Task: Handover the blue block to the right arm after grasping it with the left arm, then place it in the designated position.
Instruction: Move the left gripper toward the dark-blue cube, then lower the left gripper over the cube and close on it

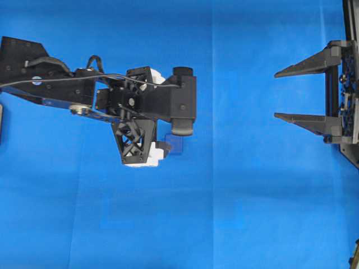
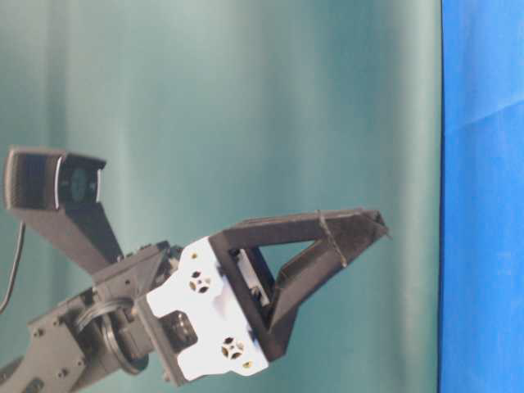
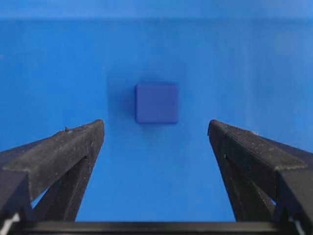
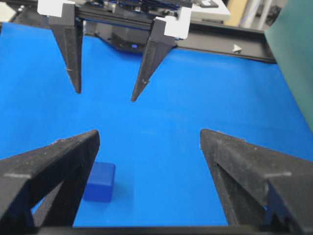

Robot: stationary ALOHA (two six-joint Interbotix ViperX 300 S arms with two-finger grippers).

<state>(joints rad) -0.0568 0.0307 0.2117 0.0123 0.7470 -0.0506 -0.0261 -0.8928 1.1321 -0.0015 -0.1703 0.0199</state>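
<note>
Blue cloth (image 1: 235, 213), bright and smooth, covers the whole work surface. On it rests the blue block (image 3: 156, 103), a small dark-blue cube with rounded edges, sitting loose and untouched.

From overhead, the left arm (image 1: 50, 78), a black robot arm, reaches in from the left side. Its left gripper (image 4: 103, 95), two pointed black fingers on white plastic brackets, hangs above the cloth with the fingers spread wide and nothing between them. In the left wrist view the block lies centred beyond the two fingertips, apart from both. The right gripper (image 1: 276, 95), an all-black pair of fingers, waits at the right edge, also spread wide and empty, well apart from the block.

By my judgement the task is at its very start: the left fingers are lined up over the block, but the grasp, the handover and the placing are all left to do.

From overhead most of the block shows beside the left gripper. No marked placing spot can be made out in any view. The table-level view shows only the left gripper against a teal backdrop, with no block in sight.
</note>
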